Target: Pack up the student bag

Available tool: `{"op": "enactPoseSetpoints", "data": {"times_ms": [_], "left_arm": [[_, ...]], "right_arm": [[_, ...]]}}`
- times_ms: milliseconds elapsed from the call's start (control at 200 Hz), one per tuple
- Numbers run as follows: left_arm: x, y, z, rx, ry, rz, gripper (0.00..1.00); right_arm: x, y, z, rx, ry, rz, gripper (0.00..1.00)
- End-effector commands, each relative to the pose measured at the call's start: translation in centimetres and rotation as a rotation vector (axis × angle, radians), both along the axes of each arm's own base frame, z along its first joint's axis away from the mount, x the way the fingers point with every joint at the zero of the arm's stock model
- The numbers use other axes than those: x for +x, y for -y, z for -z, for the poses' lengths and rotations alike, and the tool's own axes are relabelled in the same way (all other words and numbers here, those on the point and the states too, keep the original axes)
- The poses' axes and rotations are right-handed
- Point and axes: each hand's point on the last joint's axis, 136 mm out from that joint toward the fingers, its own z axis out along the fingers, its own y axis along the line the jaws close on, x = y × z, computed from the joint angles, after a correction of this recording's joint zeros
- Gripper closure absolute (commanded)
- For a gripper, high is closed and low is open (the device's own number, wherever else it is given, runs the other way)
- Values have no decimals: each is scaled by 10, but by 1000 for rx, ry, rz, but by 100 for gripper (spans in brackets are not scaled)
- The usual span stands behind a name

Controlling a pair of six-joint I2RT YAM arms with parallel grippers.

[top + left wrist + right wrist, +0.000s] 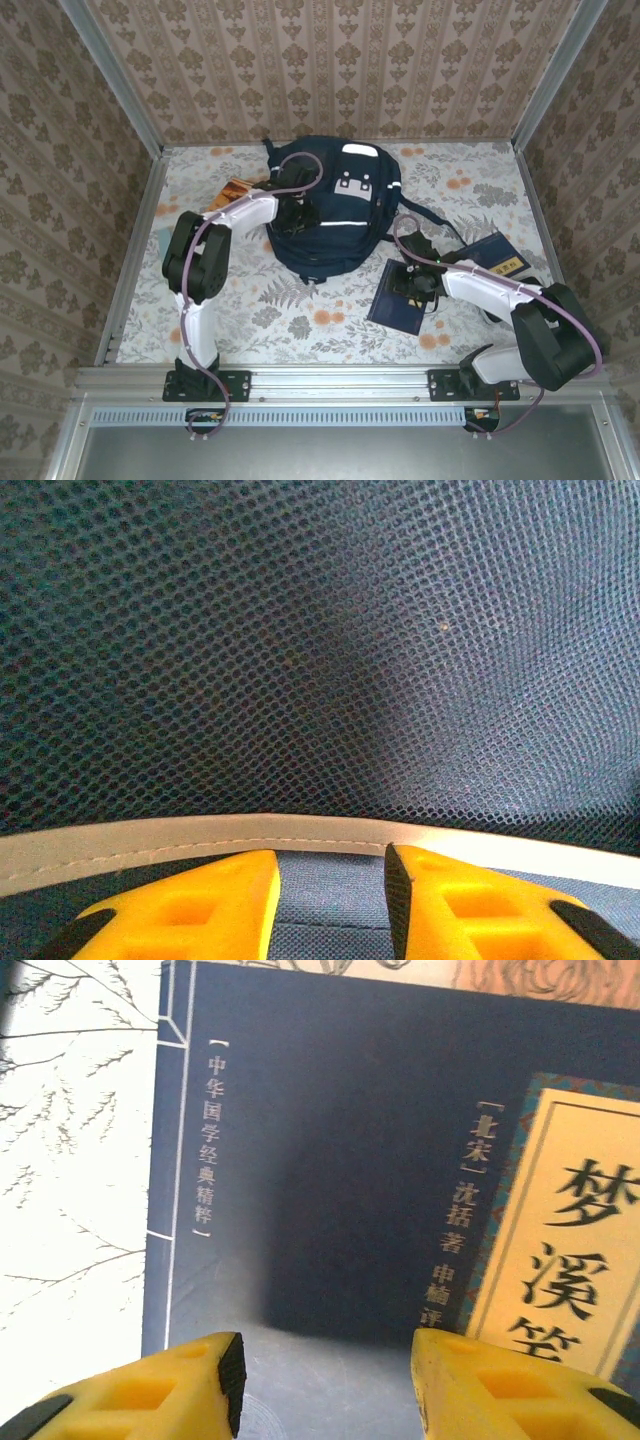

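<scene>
The student bag (335,205), a large navy backpack with white stripes and a white patch, lies at the middle of the table. My left gripper (296,212) is on its left side. In the left wrist view the bag's mesh (320,650) and a white stripe (300,830) are close up, and the left gripper (332,858) is part open over navy fabric, with nothing gripped between its yellow fingers. My right gripper (414,284) hovers over a flat navy book (400,305) to the bag's right. Its jaws (328,1350) stand apart over the cover (330,1160), with nothing between them.
A second navy book with a gold label (497,257) lies at the right, near the wall. An orange book (235,190) pokes out behind the left arm. The floral tablecloth (300,315) is bare in front of the bag. Patterned walls close in three sides.
</scene>
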Motion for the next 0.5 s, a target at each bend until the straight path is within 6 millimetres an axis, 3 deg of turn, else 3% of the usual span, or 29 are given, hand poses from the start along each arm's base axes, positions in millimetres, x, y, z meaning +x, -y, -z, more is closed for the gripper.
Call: {"op": "enactPoseSetpoints", "data": {"times_ms": [0,100,250,380,495], "left_arm": [[2,-14,15,42,-15,52,61],[-7,-4,-8,-25,18,127,55],[-40,5,-42,-95,33,230,40],[-75,15,-62,-157,37,306,35],[-107,32,-65,-179,28,366,32]], "right_arm": [[-9,18,-11,-93,-41,9,50],[-5,22,-31,-90,2,54,47],[-7,39,-46,-132,27,170,37],[-15,52,-42,-163,-9,252,30],[-21,52,-31,-143,-52,271,30]]}}
